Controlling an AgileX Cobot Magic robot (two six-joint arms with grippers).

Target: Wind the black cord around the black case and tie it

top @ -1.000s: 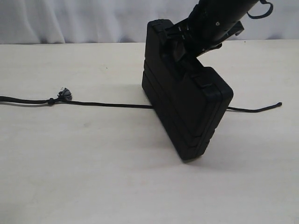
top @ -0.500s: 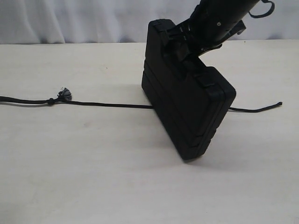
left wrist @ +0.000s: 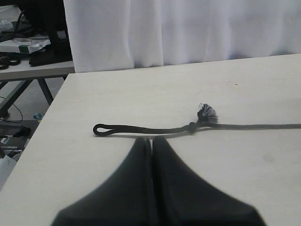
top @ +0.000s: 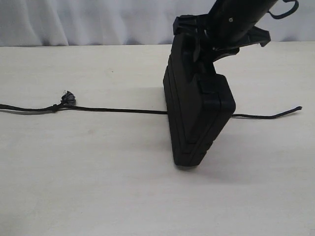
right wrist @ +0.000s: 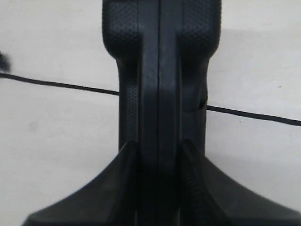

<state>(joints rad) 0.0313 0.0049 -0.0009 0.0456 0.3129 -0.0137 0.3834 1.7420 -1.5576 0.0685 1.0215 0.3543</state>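
Since 1 second ago, the black case (top: 199, 113) is being swung from a slanted pose to a nearly upright one. It is now being stood on a short edge on the surface (top: 98, 187), with its narrow side being turned toward the exterior camera. It is being clamped near its top by the right end effector (right wrist: 158, 155), the jaws being pressed partway closed against the 2 shell halves. The black cord (top: 113, 110) is being left stretched flat across the surface, seemingly passing under the case, though that contact is being hidden. The left end effector (left wrist: 151, 146) is being held fully closed and empty, well above and back from the cord. With the case raised, wrapping is being judged ready to begin. No brand, label or writing is being made out anywhere.
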